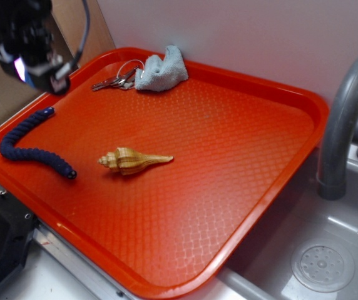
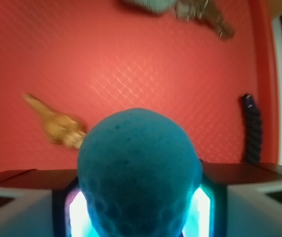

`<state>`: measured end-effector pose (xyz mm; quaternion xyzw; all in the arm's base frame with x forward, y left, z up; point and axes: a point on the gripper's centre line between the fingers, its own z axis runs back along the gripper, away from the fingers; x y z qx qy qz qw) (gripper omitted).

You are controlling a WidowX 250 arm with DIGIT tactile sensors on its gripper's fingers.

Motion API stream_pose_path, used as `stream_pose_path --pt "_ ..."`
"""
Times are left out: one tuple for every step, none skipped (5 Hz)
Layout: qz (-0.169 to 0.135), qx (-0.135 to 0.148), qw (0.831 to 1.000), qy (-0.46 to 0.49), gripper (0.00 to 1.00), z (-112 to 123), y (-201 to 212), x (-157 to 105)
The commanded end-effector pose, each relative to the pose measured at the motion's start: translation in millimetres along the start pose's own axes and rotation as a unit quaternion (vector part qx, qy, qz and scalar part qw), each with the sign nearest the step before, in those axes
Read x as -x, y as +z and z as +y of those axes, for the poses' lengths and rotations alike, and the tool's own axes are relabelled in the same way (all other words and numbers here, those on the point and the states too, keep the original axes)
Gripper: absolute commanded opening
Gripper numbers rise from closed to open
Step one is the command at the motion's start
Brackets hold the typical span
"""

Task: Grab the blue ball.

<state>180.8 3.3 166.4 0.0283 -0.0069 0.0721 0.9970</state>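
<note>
The gripper (image 1: 41, 62), raised over the tray's (image 1: 241, 187) far left corner, has its jaws closed across the middle of the blue ball (image 2: 138, 173), which looks light, dimpled and grippy.

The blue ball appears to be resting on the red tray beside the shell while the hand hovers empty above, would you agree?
Not quite: the blue ball is held in the hand, not resting on the red tray; the wrist view shows it. The shell lies alone.

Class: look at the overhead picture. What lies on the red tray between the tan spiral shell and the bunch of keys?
Nothing: in the exterior view only bare red plastic tray separates the tan spiral seashell from the metal keys.
</note>
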Motion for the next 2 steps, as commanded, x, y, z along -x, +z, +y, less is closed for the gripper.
stream_pose_path --pt "-0.073 -0.004 0.997 0.001 0.00 -5.8 77.6 7.5" --pt "-0.070 -0.010 0.997 -0.010 0.00 -12.5 77.3 15.4"
